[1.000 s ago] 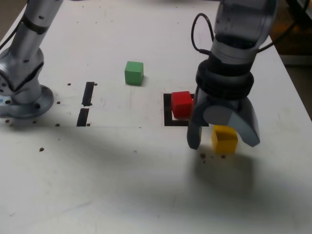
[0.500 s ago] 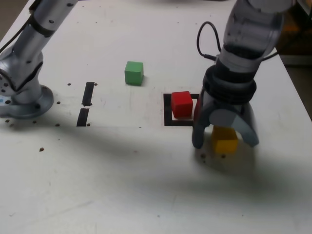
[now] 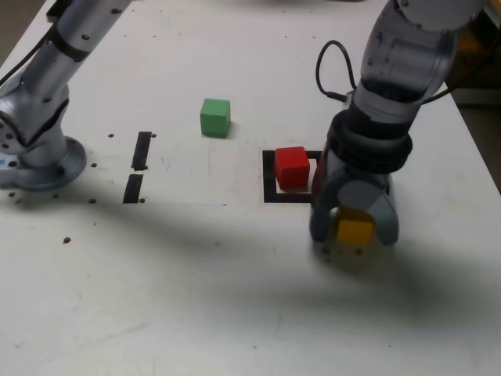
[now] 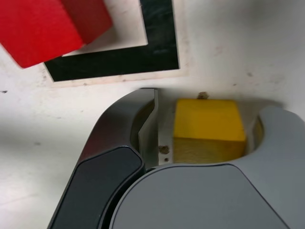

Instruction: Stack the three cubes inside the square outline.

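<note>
You have the pincer (image 3: 355,235) down over the yellow cube (image 3: 355,226), one finger on each side of it. The jaws stand partly open, wider than the cube: in the wrist view there is a strip of counter (image 3: 203,290) showing between the darker finger (image 4: 143,124) and the yellow cube, while the lighter finger (image 4: 267,131) sits right beside the cube's other side. Whether that lighter finger touches it, you cannot tell.

Your yellow cube is outside the square outline (image 3: 269,178), near the outline's corner. The red cube (image 3: 292,168) is inside the outline, toward its left side in the exterior view, with a bit of the white centre showing beside it. The pincer and the arm (image 3: 387,94) hide part of the outline's right side from you in that view.

Your green cube (image 3: 215,118) stands alone on the counter, outside the outline, up and to the left of the red cube in the exterior view. Farther left there, you see two short black tape strips (image 3: 141,150), one above the other, and beyond them the arm's round base (image 3: 51,168). None of the three cubes is stacked on another.
</note>
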Tool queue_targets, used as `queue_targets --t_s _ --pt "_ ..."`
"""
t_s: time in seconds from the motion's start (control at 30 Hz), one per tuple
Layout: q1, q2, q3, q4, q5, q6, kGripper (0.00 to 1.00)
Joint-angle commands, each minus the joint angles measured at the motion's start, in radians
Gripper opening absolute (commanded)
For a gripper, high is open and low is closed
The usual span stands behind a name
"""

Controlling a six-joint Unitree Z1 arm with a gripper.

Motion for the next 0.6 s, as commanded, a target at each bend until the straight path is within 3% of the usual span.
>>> queue_targets --t_s 0.0,0.07,0.17,0.57 --pt "-0.003 -0.017 -0.003 -0.017 0.007 -0.001 0.16" --pt "-0.007 -0.025 0.0 -0.027 0.013 -0.001 0.07" --pt "-0.015 -0.046 0.007 -0.026 0.019 -0.003 0.01" --pt "-0.054 -0.298 0.056 0.101 0.097 -0.052 0.0"
